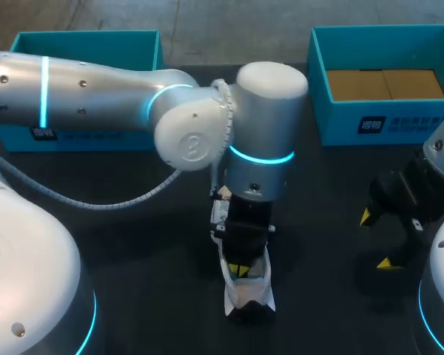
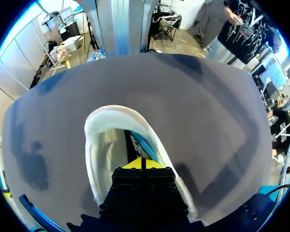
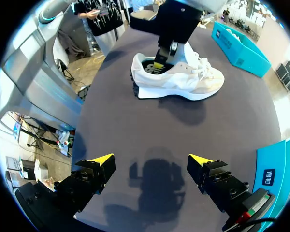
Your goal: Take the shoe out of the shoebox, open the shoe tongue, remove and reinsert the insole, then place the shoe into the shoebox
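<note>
- The left claw point(image 2: 142, 164) is clenched, its two yellow tips pressed together with only a thin seam between them.
- It points down into the heel opening of the shoe point(image 3: 183, 79), and the left arm point(image 1: 96, 96) reaches past the middle of the table point(image 1: 133, 244) to get there.
- A blue insole point(image 2: 141, 144) lies inside the shoe, and its near end comes right up to the yellow tips. I cannot tell whether the tips pinch it.
- The right claw point(image 3: 150, 159) is released, its fingers spread wide. It hangs over bare table at the near right with nothing between the fingers, and its shadow falls on the dark surface beneath it.
- The shoe is white with laces and stands upright on its sole on the table, in the middle towards the near side and outside both boxes.
- In the head view the left arm's wrist covers most of the shoe, so only its near end shows below the claw.
- The shoe and the right claw are well apart.
- A teal box point(image 1: 89, 46) stands at the far left of the table, partly behind the left arm.
- A second teal box point(image 1: 399, 122) stands at the far right, with a brown cardboard floor showing inside.
</note>
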Motion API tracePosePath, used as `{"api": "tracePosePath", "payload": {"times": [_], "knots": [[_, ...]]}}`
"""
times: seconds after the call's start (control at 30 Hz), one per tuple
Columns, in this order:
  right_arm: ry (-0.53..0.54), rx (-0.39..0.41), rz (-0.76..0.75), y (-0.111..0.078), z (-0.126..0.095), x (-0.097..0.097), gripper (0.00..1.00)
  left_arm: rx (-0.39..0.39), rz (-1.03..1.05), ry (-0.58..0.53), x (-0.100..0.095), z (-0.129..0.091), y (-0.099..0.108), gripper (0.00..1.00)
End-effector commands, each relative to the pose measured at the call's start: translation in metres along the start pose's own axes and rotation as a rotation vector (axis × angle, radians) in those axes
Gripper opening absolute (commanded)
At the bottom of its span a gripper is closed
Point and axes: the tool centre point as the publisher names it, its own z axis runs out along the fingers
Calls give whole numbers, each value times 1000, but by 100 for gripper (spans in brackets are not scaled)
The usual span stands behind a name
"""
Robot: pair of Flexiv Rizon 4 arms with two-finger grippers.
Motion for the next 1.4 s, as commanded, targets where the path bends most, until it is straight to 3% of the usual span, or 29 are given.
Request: {"api": "tracePosePath", "payload": {"times": [0.03,0.17,0.33,0.7,0.87,1.13,1.4], "knots": [[-2,2,1,0,1,1,100,11,-7,68,-15,23,4,0],[-2,2,1,0,1,1,100,10,-17,87,-14,36,3,0],[-2,2,1,0,1,1,100,-55,-61,63,-15,45,3,0],[-2,2,1,0,1,1,100,-96,-88,-67,7,-19,-10,0],[-2,2,1,0,1,1,100,-142,-100,-105,12,-37,-13,0],[-2,2,1,0,1,1,100,-215,-156,-88,13,-36,-8,0],[-2,2,1,0,1,1,100,-236,-195,-115,8,-27,8,0]]}}
